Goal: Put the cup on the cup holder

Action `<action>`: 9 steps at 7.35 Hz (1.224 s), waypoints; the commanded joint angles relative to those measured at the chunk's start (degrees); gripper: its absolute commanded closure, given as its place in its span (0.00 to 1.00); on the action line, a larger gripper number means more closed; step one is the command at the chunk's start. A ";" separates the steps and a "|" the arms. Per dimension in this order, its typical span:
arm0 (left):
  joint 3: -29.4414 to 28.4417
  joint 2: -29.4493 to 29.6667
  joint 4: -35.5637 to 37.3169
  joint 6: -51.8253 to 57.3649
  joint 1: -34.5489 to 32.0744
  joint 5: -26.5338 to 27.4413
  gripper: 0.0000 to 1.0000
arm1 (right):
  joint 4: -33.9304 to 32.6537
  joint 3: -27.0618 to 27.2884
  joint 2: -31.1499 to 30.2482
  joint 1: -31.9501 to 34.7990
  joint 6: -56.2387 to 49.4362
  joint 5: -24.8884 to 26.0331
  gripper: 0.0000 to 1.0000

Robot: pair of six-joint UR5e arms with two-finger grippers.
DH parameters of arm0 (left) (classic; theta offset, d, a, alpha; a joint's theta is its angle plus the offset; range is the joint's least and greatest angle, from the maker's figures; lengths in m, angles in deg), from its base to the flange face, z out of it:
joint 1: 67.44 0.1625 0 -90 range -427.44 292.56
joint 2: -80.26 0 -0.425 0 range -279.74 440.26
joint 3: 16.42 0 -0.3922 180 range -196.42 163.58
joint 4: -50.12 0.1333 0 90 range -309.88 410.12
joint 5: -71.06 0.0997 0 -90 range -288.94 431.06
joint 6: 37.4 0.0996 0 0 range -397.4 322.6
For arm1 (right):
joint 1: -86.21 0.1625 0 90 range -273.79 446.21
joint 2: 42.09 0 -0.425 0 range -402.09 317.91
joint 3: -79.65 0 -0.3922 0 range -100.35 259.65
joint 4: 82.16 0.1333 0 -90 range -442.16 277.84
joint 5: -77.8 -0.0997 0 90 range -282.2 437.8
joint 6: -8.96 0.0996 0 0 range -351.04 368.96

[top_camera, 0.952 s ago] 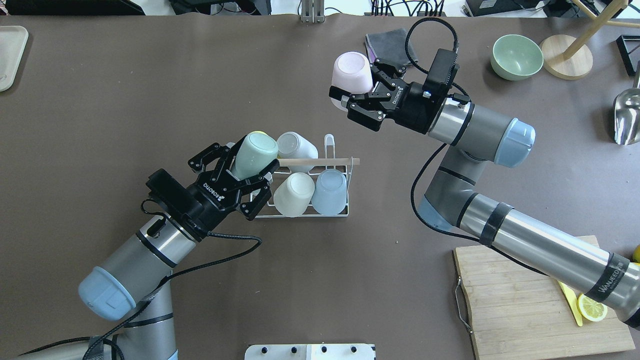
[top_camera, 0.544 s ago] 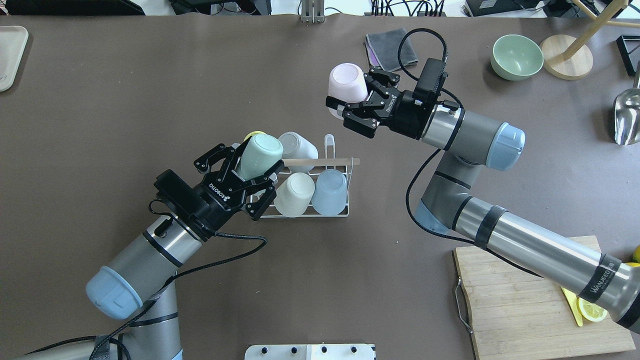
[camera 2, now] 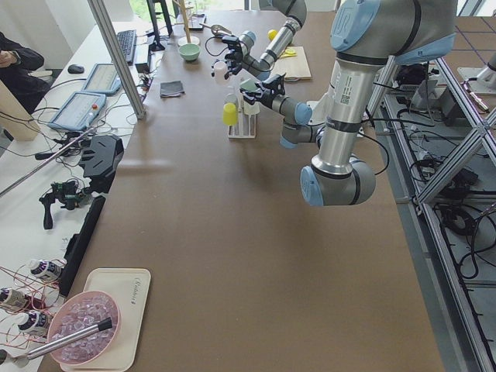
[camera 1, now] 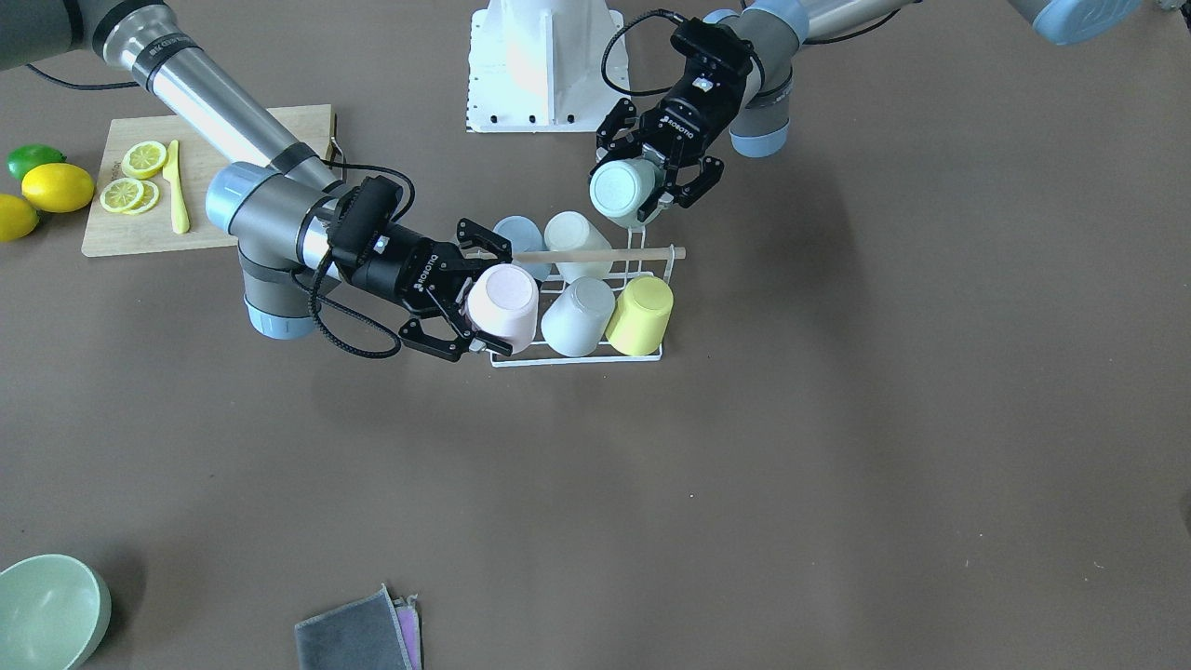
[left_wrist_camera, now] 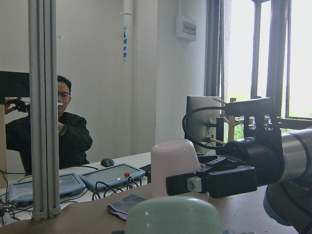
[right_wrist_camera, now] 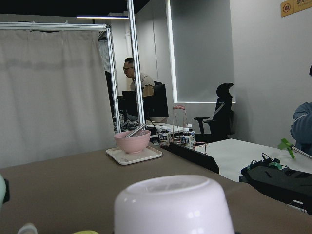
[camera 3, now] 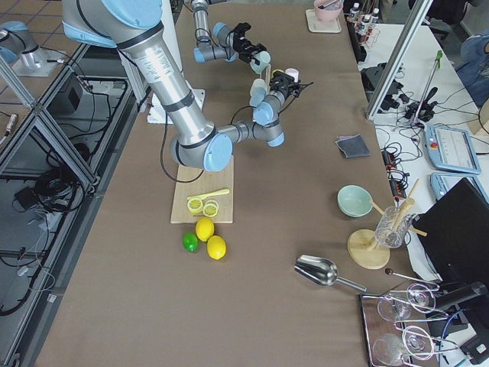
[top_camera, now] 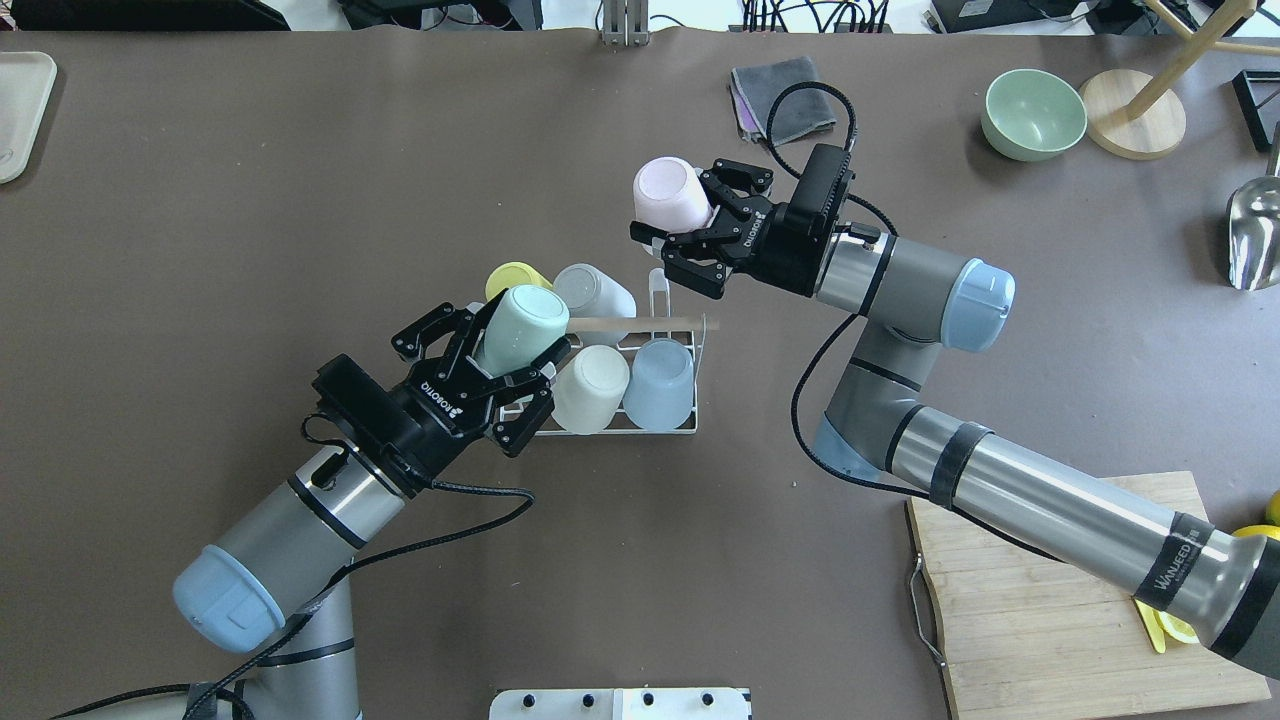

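A small white wire cup holder (top_camera: 612, 428) with upright prongs and a thin light wooden rod (top_camera: 640, 322) across its top is seen near the middle of the desk. Four plastic cups are set bottom-up on it. A yellow cup (top_camera: 508, 277) and a translucent white cup (top_camera: 595, 290) are placed in the row toward the far edge. A cream cup (top_camera: 590, 375) and a pale blue cup (top_camera: 660, 370) are placed in the row toward the near edge.

A mint-green cup (top_camera: 520, 325) is clamped between the fingers of the left gripper (top_camera: 500, 350). It is held bottom up and tilted, at the near-row end of the holder that faces the desk's left edge. It is not yet seated on a prong.

A pale pink cup (top_camera: 668, 195) is gripped by the right gripper (top_camera: 688, 208), also bottom up. It is held raised beside the holder's far side, toward the end facing the right edge. In the overhead view it is shown apart from the holder.

A wooden cutting board (top_camera: 1040, 600) is found at the near-right corner, with lemon slices (camera 1: 135, 177) and a yellow knife (camera 1: 175, 191) laid on it. A pale green bowl (top_camera: 1033, 113) is set toward the far-right corner, and a folded grey cloth (top_camera: 785, 95) lies by the far edge.
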 commanded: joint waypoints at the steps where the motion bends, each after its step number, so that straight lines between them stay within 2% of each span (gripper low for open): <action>1: -0.09 -1.03 -0.35 -0.04 0.74 0.85 1.00 | -1.33 -0.52 0.47 -0.17 -0.69 -0.18 1.00; 3: -0.18 -2.09 -3.07 0.05 1.62 1.30 1.00 | -2.30 -0.53 0.91 -0.17 -0.69 -2.10 1.00; 6: -0.36 -1.92 -2.90 0.23 1.27 1.21 1.00 | -1.86 -0.35 1.00 5.26 -0.52 -14.28 1.00; 9: -0.62 -1.48 -2.82 1.28 1.01 1.21 1.00 | -1.33 -0.17 1.26 6.77 -0.43 -22.92 1.00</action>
